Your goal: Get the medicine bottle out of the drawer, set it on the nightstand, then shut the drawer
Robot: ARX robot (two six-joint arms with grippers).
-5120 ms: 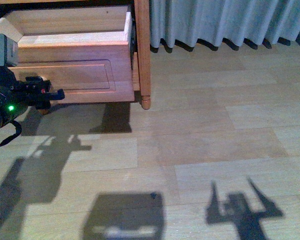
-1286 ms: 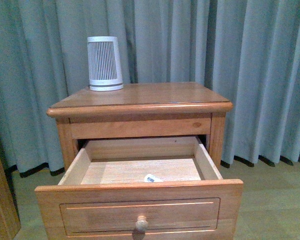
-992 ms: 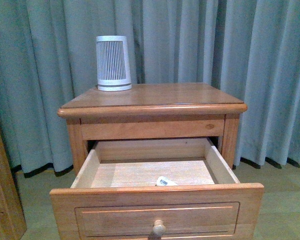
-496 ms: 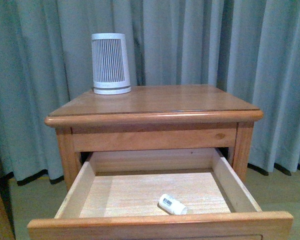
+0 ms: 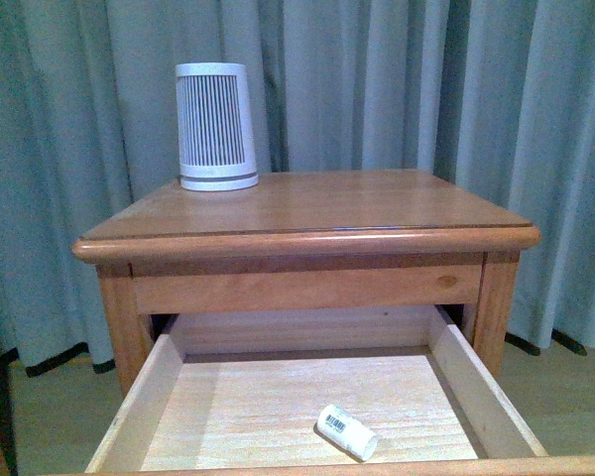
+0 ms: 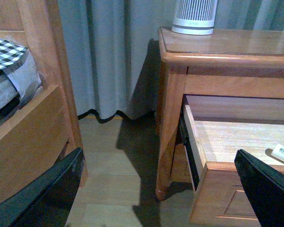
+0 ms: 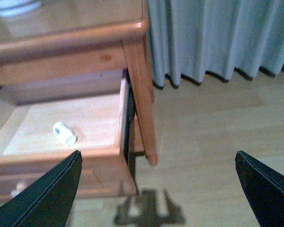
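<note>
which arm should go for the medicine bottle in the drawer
Probably the right. The medicine bottle lies right of centre in the open drawer, and the right gripper, open, looks down into it from above. The left gripper sits lower, outside the drawer's left wall.

The orange-brown wooden drawer (image 5: 476,392) loses its front panel past the front view's lower edge. On the small white medicine bottle (image 5: 346,432), the barcode label (image 5: 336,425) is too small to read.
</note>
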